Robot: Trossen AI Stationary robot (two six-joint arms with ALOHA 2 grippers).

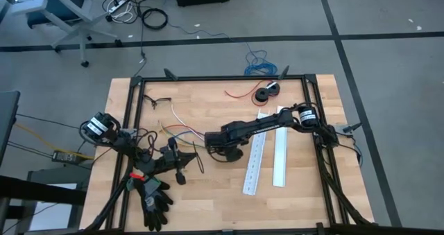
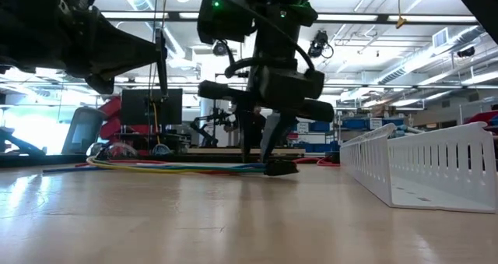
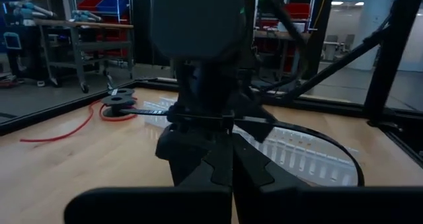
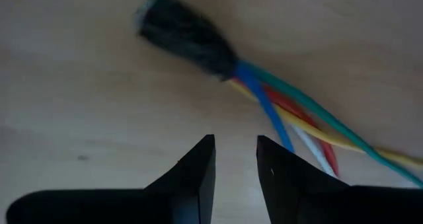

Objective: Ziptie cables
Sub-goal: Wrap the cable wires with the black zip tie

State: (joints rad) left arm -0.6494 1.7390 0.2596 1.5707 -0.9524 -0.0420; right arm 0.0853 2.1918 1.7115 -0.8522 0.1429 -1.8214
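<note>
- Right tool (image 4: 234, 161): jaws slightly apart, nothing between them, hanging low over the counter (image 1: 208, 200) just above the dark end of the cables.
- Small bundle of thin yellow, red, white, green and blue cables (image 4: 291, 115) lies flat on the light wooden counter near its middle, and its black sleeved end (image 4: 185, 32) points toward the right arm. In the low view the bundle (image 2: 179, 167) runs along the counter to the tool's tip.
- Left tool (image 1: 182, 167): closed, fingers (image 3: 231, 178) pressed together, clamped on a black zip tie (image 3: 330, 148) that loops out to one side; it is held well above the left half of the counter, near the cables.
- 2 white slotted cable ducts (image 1: 267, 155) lie side by side to the right.
- Red wire on a black round spool (image 1: 267, 93) sits near the far edge.
- Black gloves (image 1: 154, 200) lie at the near-left corner.
</note>
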